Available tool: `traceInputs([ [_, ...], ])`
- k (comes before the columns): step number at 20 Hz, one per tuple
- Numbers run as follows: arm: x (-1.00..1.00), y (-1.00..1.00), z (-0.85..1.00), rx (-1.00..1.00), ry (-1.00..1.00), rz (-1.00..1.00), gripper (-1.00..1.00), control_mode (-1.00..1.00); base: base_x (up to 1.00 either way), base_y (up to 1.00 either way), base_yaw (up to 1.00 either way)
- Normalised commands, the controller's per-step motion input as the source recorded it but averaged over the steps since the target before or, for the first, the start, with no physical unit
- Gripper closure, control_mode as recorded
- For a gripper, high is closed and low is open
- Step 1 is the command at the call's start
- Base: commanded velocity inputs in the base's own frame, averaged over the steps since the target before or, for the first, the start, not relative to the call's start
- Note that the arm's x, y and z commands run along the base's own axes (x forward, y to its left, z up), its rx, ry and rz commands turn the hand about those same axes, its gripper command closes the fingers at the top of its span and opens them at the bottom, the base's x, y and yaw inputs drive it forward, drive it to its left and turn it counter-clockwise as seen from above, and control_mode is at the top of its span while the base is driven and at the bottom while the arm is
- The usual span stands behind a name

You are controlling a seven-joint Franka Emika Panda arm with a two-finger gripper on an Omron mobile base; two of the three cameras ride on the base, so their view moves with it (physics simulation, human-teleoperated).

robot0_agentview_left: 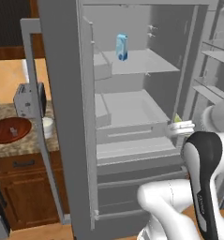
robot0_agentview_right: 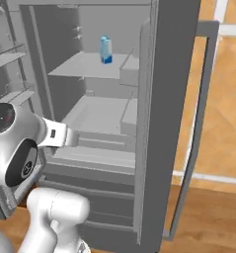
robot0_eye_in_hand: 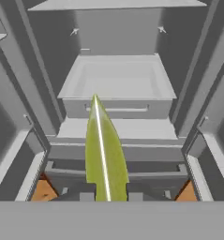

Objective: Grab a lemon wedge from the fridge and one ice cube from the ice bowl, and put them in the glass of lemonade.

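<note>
Lemon wedge (robot0_eye_in_hand: 105, 154) sat between my fingertips (robot0_eye_in_hand: 86, 193), before open fridge (robot0_agentview_left: 132, 117); carton (robot0_agentview_left: 122, 47) on upper shelf behind.

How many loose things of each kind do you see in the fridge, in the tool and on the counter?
Lemon wedge, held in the tool: 1
Carton: 1
Ice bowl: 1
Ice cube: 1
Glass of lemonade: 1
Toaster: 1
Total: 6
</note>
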Motion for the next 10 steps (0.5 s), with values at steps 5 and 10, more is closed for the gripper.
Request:
traceInputs([
  [5,0.00,0.00,0.00,0.00,0.00,0.00,1.00,1.00,-0.94,0.07,0.00],
  [10,0.00,0.00,0.00,0.00,0.00,0.00,1.00,1.00,-0.59,0.33,0.00],
])
